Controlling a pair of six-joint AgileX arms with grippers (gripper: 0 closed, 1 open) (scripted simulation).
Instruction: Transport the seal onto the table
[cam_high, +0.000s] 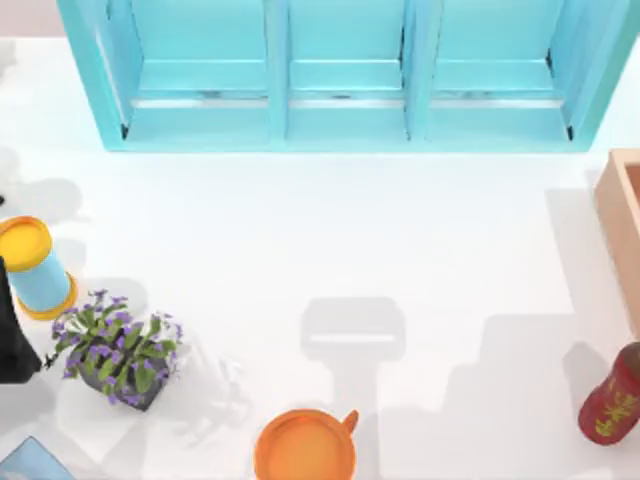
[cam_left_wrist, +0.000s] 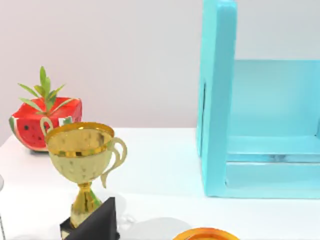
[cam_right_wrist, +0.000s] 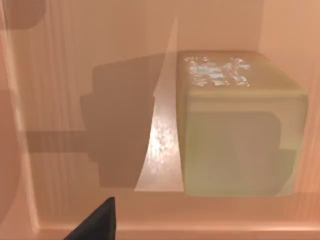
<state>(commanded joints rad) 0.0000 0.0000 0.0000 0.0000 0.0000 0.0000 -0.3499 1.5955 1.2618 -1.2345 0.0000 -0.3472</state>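
Inside the light-wood box (cam_right_wrist: 75, 100), the seal (cam_right_wrist: 240, 130) stands against a wall, a pale block with faint light marks on its upper face. The right claw looks down into this box; one dark finger (cam_right_wrist: 97, 222) pokes into the right wrist view, well apart from the seal, and I cannot tell whether the claw is open or closed. I judge the step in hand to be the reach, with no grasp made. The next move calls for lowering over the seal, straddling it between the box wall and the free side, closing, then lifting clear of the rim.

Outward, the box (cam_high: 620, 230) sits at the right edge of the white table (cam_high: 300, 230). Ample bare table lies between the turquoise shelf (cam_high: 340, 80) and the orange cup (cam_high: 305, 447), a fair place to set down. A red bottle (cam_high: 612, 400) stands near the box, so the path out should avoid it. At left are a flower pot (cam_high: 120, 355) and a yellow-capped cylinder (cam_high: 35, 265). The left wrist view shows a trophy (cam_left_wrist: 85, 160) and a watermelon planter (cam_left_wrist: 42, 122); the left arm seems parked there.
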